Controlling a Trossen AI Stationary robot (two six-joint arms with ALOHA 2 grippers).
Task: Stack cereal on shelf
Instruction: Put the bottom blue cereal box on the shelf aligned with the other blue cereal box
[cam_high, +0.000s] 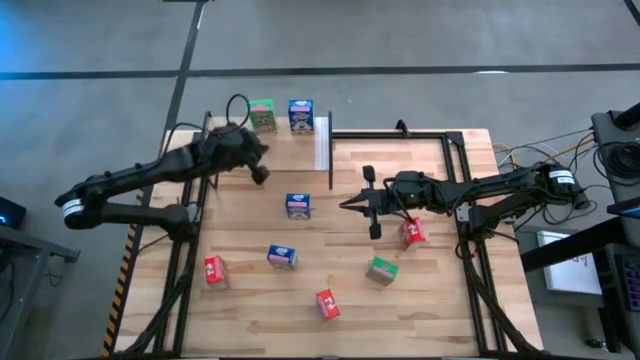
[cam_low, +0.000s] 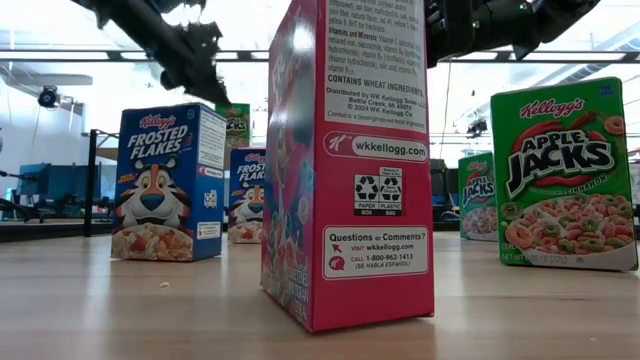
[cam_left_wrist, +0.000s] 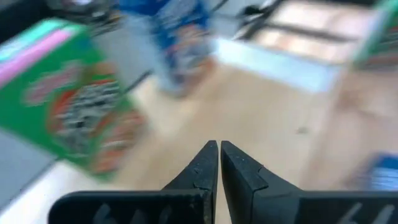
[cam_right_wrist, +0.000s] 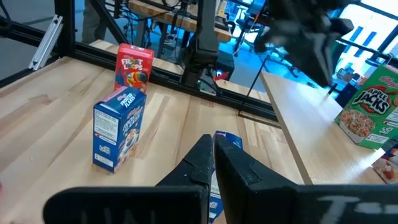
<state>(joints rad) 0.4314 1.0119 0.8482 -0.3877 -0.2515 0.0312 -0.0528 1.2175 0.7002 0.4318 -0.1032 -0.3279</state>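
A green cereal box (cam_high: 262, 115) and a blue one (cam_high: 300, 115) stand upright on the shelf (cam_high: 322, 143) at the table's far side. My left gripper (cam_high: 260, 174) hangs shut in the air just on their near side, holding nothing; its wrist view shows the shut fingers (cam_left_wrist: 219, 148) before the blurred green box (cam_left_wrist: 68, 106). My right gripper (cam_high: 344, 206) is shut and empty, level, pointing toward a blue box (cam_high: 297, 205) at mid-table. Other boxes stand on the tabletop: blue (cam_high: 282, 257), red (cam_high: 213, 270), red (cam_high: 327, 304), green (cam_high: 382, 270), red (cam_high: 412, 233).
Black frame rails (cam_high: 460, 180) run along the table's right and left sides. A thin black upright (cam_high: 331, 150) stands beside the shelf's white strip. Cables and gear (cam_high: 600, 150) lie off the right edge. Bare wood lies between the loose boxes.
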